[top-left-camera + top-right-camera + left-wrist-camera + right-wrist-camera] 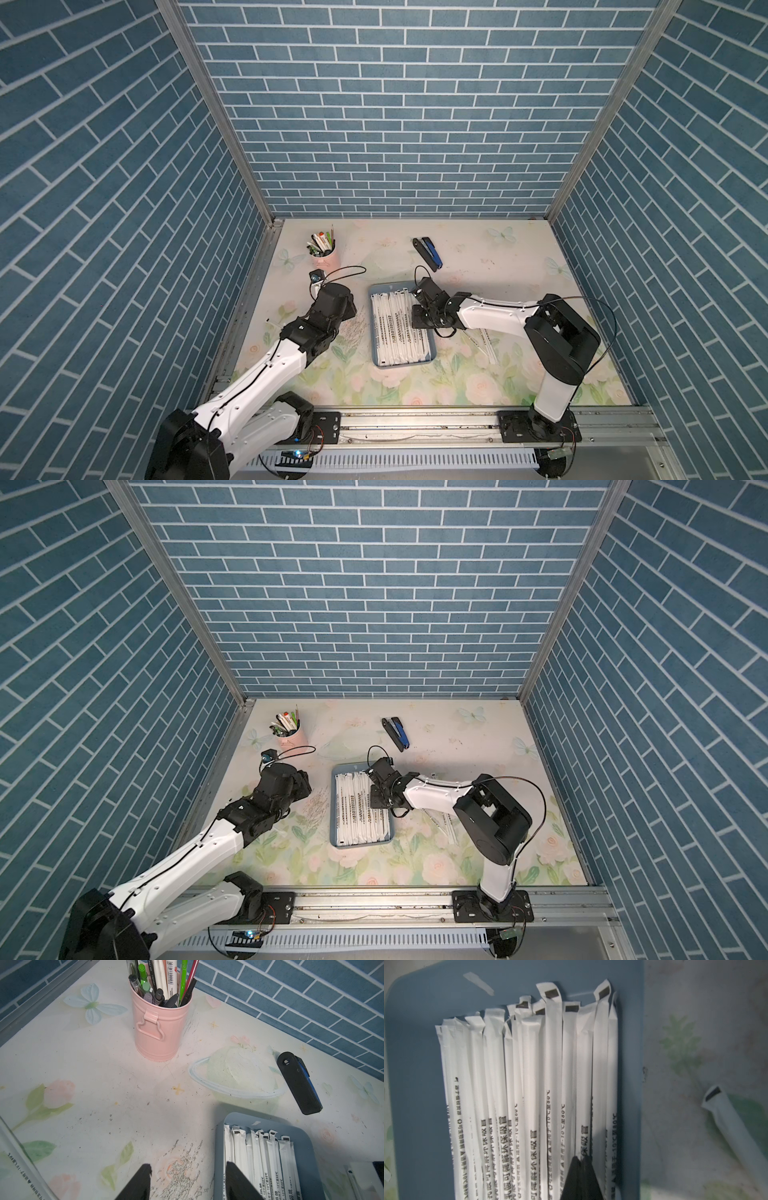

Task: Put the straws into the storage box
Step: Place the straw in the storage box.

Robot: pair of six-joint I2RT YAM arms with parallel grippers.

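Where papery straws (pixel 529 1064) lie, the storage box (pixel 415 1084) looks smooth.

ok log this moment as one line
left gripper open, empty, beside tray | right gripper shut over straws in tray | loose straws on table near right arm

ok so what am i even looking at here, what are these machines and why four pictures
Two robot arms fixed to a front rail, each ending in a two-fingered gripper. Two pictures look down from overhead, nearly alike; the other two come from cameras on the arms' wrists. On the table: a blue box holding many wrapped straws, a few loose straws beside it, a pink cup of pens, a stapler. The left gripper is open and empty. The right gripper is shut, tips over the straws in the box; I can't see it holding one.
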